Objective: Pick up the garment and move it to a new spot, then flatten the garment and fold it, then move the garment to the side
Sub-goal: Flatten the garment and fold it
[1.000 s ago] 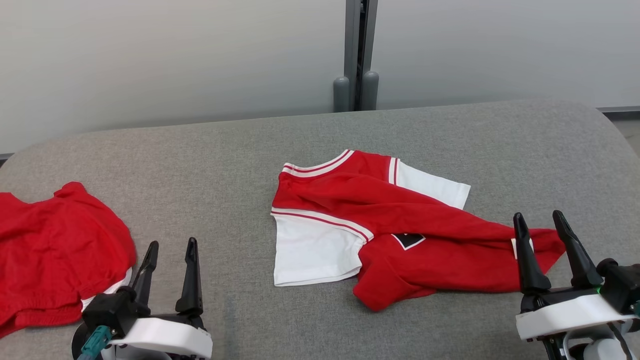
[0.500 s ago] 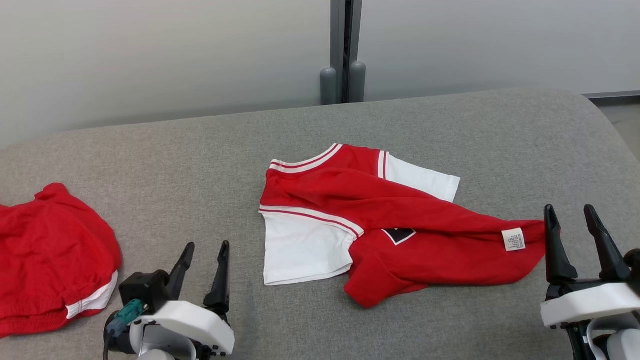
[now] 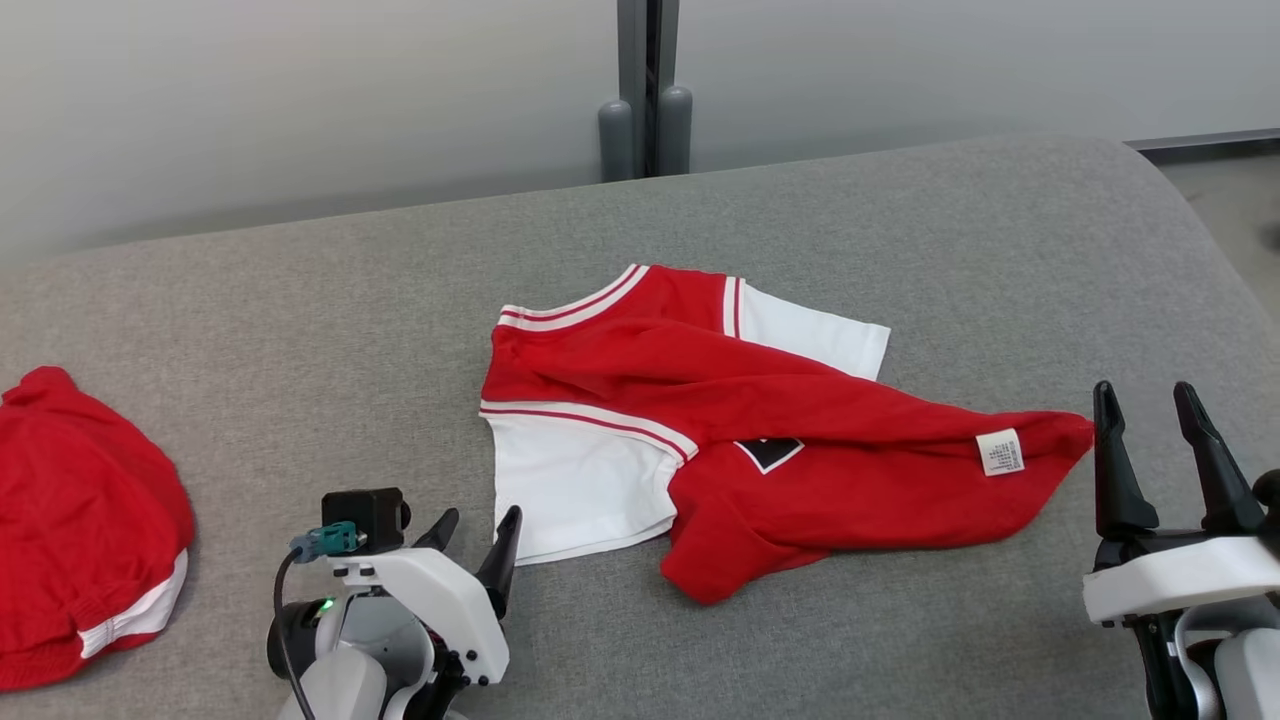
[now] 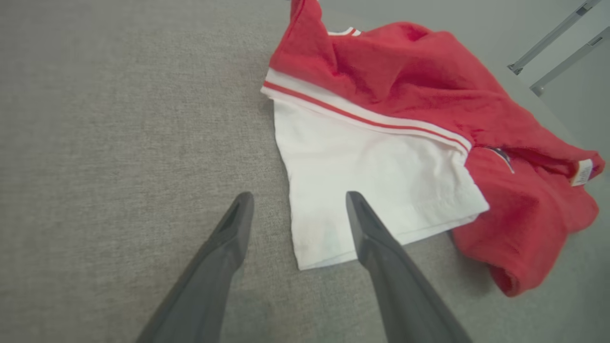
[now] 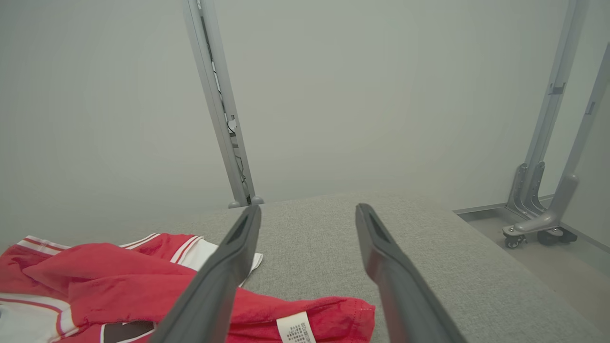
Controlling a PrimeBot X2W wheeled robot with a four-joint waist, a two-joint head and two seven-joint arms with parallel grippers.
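Red-and-white short-sleeved garment (image 3: 800, 450) lies crumpled near the middle of a grey fabric-covered table (image 3: 300, 320) in the head view, its striped collar toward the far edge and one white sleeve (image 3: 580, 490) spread flat toward the near edge. A black patch (image 3: 768, 452) shows in the red folds, and a small white care label (image 3: 1001, 452) sits at the tip that points to the right edge. The left gripper (image 3: 482, 515) hangs at the near edge just beside the white sleeve, its dark fingers apart and holding nothing. The right gripper (image 3: 1144, 392) stands just beyond the labelled tip, fingers likewise spread and empty. A second red cloth with white trim (image 3: 80, 520) lies well apart at the left edge, and a grey metal post (image 3: 647, 90) rises behind the far edge.

From the left wrist, one finger crosses the sleeve's near corner and the other crosses bare table; whether either touches cannot be told.

From the right wrist, the garment lies low at the left with its label between the parted fingers, which point over the table toward a pale wall and a grey wheeled frame (image 5: 538, 209) on the floor.
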